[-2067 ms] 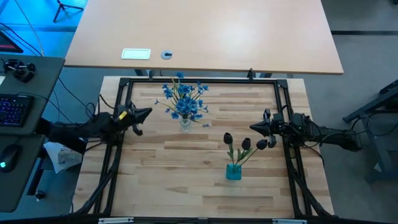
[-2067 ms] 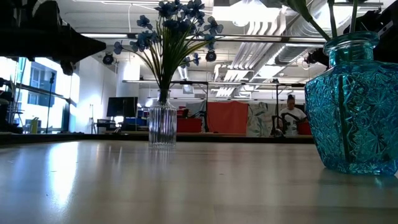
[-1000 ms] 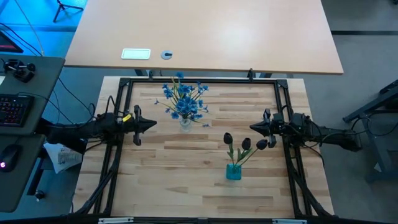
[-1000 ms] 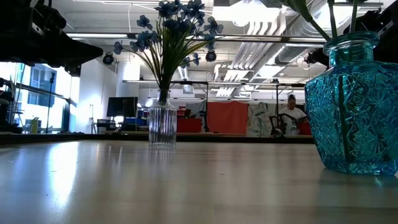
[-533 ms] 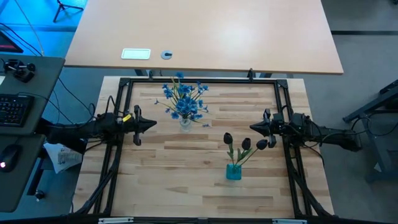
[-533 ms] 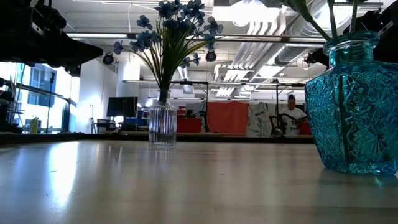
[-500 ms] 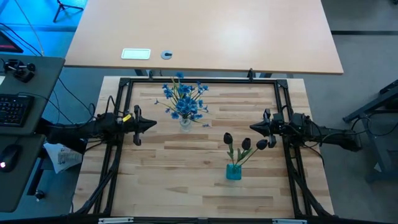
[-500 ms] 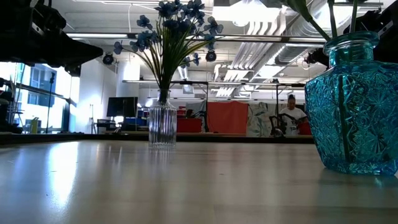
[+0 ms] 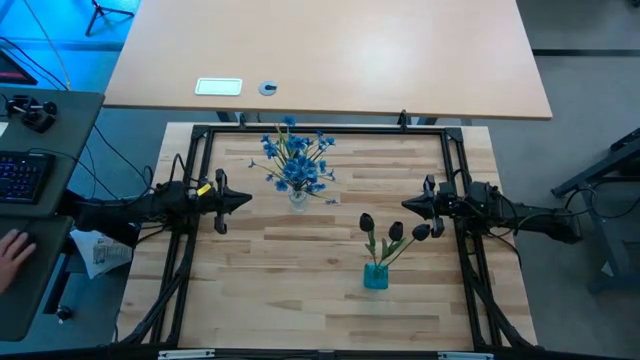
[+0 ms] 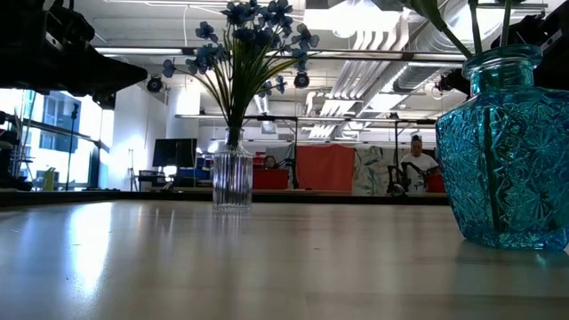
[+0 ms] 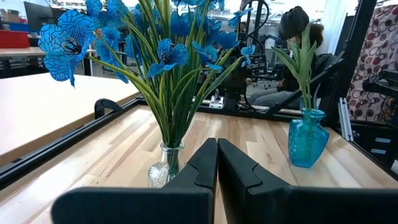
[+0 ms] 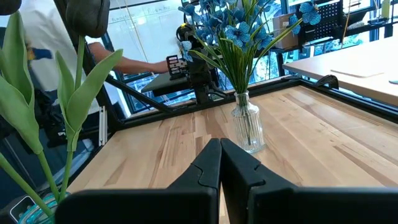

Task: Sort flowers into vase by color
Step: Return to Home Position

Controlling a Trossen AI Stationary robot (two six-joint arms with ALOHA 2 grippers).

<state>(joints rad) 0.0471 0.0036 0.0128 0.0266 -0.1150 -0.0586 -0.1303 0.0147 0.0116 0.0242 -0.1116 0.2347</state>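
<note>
Several blue flowers (image 9: 296,160) stand with their stalks in a clear ribbed glass vase (image 9: 298,198) at the table's far middle. Three dark tulip-like flowers (image 9: 392,232) stand in a teal glass vase (image 9: 375,275) nearer the front right. My left gripper (image 9: 248,200) is shut and waits level at the table's left edge, pointing toward the clear vase (image 11: 165,165). My right gripper (image 9: 404,205) is shut and waits level at the right edge, beside the dark buds. Both vases rest by their bases on the wooden table (image 9: 300,290).
A black metal frame (image 9: 320,130) runs round the table's edges. A larger pale table (image 9: 330,50) with a white card and a small round thing lies beyond the far edge. A person's hand (image 9: 10,255) shows at a desk with a keyboard (image 9: 25,175) on the left. People sit in the room behind.
</note>
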